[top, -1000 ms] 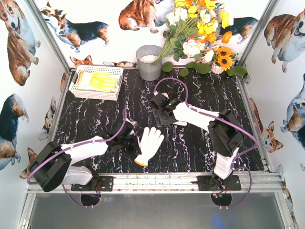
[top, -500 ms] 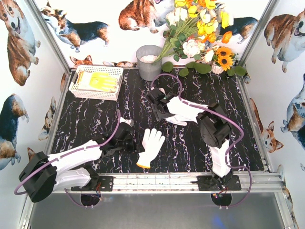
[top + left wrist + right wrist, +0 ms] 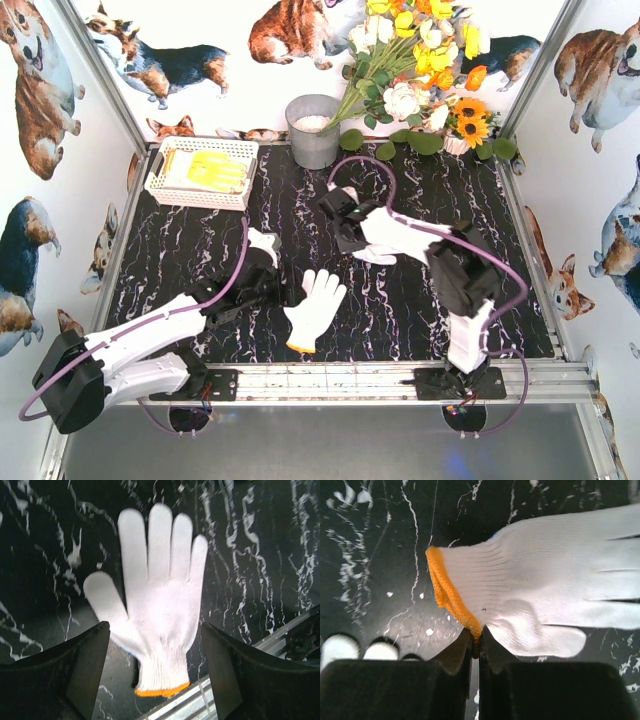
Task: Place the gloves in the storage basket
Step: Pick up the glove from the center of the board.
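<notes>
Beside the storage basket [image 3: 200, 197], 1 grey bucket [image 3: 313, 138].

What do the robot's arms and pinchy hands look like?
The left arm and right arm are white with chunky black joints. A purple cable loops along each. The left gripper and right gripper are black, each with two wedge-shaped fingers.

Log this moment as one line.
left pincer: open, aimed at flat white glove | right pincer: shut on orange cuff of second white glove | storage basket: yellow glove inside
</notes>
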`<state>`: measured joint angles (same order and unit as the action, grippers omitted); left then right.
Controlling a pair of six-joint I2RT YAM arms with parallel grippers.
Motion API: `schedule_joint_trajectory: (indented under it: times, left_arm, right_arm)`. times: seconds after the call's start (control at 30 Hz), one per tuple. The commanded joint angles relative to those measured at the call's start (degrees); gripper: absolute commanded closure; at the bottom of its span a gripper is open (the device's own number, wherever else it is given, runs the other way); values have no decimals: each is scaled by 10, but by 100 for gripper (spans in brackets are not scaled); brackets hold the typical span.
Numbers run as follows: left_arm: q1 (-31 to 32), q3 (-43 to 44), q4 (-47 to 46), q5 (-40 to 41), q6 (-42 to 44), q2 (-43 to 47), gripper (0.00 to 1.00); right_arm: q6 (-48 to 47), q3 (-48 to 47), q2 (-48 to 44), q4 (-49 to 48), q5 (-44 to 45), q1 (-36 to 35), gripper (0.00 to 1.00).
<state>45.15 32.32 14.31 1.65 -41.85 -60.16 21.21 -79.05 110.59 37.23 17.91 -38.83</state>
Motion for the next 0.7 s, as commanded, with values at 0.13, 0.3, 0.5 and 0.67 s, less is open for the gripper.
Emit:
schedule_joint_trajectory:
  times: [0.13,0.3,0.5,0.67]
  left_arm:
    - [4,44,-191,-4,94,-34,32]
    - [8,70,-289,-24,115,-64,31]
    - [14,103,-310,-63,149,-104,30]
    - [19,149,-318,-106,178,-150,28]
  right_arm:
    - [98,57,-230,-54,-24,3,100]
    - [150,108,-321,-97,-43,3,100]
    - [223,161,-393,-151,-57,4,100]
    - [280,168,-415,-164,-83,4,100]
